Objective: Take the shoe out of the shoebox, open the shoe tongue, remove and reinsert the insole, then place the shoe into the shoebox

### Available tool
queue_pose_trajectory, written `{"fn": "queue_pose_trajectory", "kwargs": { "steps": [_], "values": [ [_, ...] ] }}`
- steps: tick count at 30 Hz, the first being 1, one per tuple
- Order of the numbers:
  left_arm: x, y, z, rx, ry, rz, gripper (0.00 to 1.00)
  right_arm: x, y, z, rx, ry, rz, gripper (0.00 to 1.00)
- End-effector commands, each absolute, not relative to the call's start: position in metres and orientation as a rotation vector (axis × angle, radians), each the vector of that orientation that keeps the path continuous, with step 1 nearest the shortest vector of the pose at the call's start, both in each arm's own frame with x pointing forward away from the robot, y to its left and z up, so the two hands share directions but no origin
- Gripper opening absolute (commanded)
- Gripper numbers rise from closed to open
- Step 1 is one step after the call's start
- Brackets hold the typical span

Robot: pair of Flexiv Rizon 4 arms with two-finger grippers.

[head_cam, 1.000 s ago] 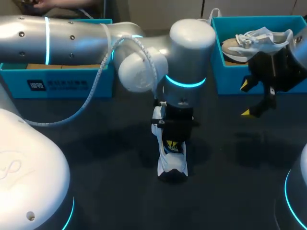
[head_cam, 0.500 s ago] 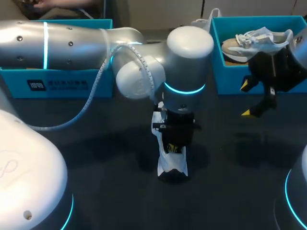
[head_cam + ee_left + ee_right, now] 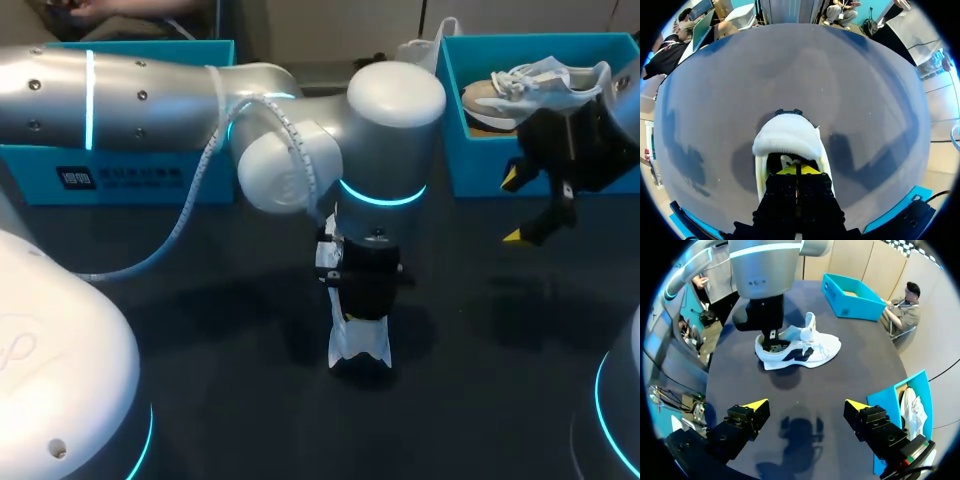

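Note:
A white shoe (image 3: 357,343) with a dark side mark (image 3: 801,349) stands on the dark table, out of the box. My left gripper (image 3: 362,298) comes straight down into its opening near the heel. In the left wrist view its yellow tips (image 3: 796,170) are shut together inside the shoe, behind the padded heel collar (image 3: 787,142). Whether they pinch the insole is hidden. My right gripper (image 3: 533,205) hangs open above the table in front of the teal shoebox (image 3: 490,170); its fingers (image 3: 754,407) hold nothing.
A second, grey-white shoe (image 3: 535,82) lies in the right shoebox (image 3: 888,401). Another teal box (image 3: 130,175) stands at the back left, behind my left arm. Bare dark tabletop lies between the shoe and my right gripper.
My left gripper has shifted a little inside the shoe, so its yellow tips barely show from the head view. The right arm has kept still.

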State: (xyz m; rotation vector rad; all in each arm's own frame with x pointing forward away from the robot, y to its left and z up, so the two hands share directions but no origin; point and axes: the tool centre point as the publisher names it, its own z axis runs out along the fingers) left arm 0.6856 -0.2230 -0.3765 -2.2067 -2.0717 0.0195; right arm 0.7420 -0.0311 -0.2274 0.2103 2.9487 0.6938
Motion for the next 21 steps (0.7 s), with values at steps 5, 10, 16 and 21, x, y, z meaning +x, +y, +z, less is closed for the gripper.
{"fn": "queue_pose_trajectory", "kwargs": {
  "steps": [5,10,16,21],
  "values": [
    [0.685,-0.225,-0.404,-2.207,-2.141,-0.058,0.00,0.742,-0.030,-0.227,0.213,2.950,0.689,1.00],
    [0.688,-0.221,-0.384,-2.226,-2.166,-0.037,0.00,0.742,-0.030,-0.227,0.213,2.950,0.689,1.00],
    [0.682,-0.223,-0.375,-2.262,-2.138,-0.008,0.00,0.742,-0.030,-0.227,0.213,2.950,0.689,1.00],
    [0.676,-0.229,-0.387,-2.262,-2.109,0.032,0.00,0.742,-0.030,-0.227,0.213,2.950,0.689,1.00]
  ]
}}
